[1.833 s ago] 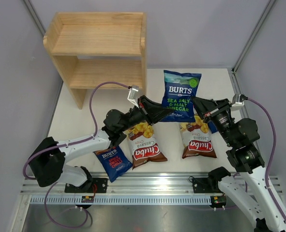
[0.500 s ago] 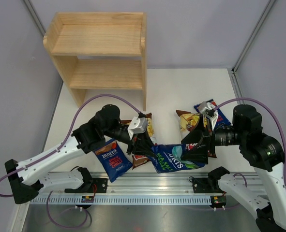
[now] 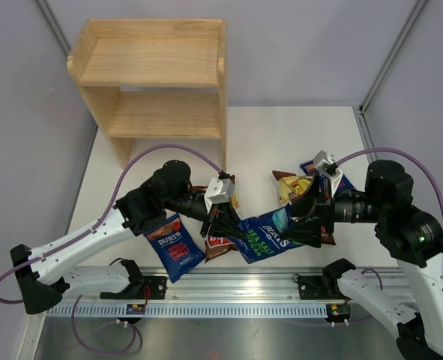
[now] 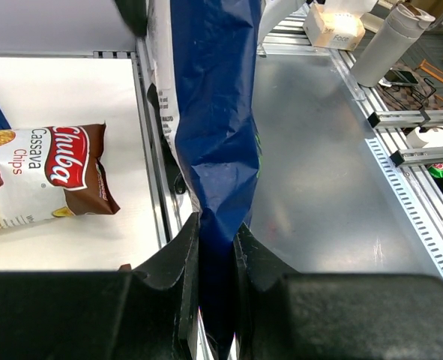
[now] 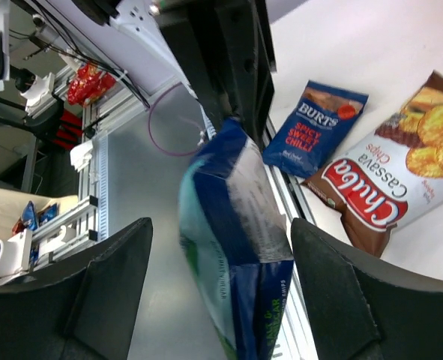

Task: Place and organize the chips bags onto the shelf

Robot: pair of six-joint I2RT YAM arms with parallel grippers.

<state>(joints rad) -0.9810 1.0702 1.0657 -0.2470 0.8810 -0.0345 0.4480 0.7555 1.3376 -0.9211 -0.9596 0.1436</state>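
Tightly, the left tool [image 4: 217, 247] pinches a flat seam of the blue Burts bag [image 4: 214, 112], its black fingers [image 4: 184, 262] pressed against the glossy foil on both sides. From that grip the bag stretches across to the right tool [image 5: 221, 225], puffed and creased, its face with pale green lettering turned up. The right tool stands wide, one blunt black finger on each side of the bag's end with a gap at either side, and it is closing on it. The bag hangs in the air between the two tools, over the near edge of the white worktop [image 3: 281, 142] and the ribbed metal rail [image 3: 243, 307]. Just below the left tool lies a brown-and-cream Chuba bag [image 5: 378, 187], and beside that the red-label Burts bag [image 3: 175, 251], both flat. Behind the right tool a second Chuba bag [image 3: 290, 187] and a third Burts bag [image 3: 339, 184] lie partly hidden. Well beyond the left tool stands the pale wooden shelf [image 3: 154, 75], two plain-grained tiers between flat side panels.
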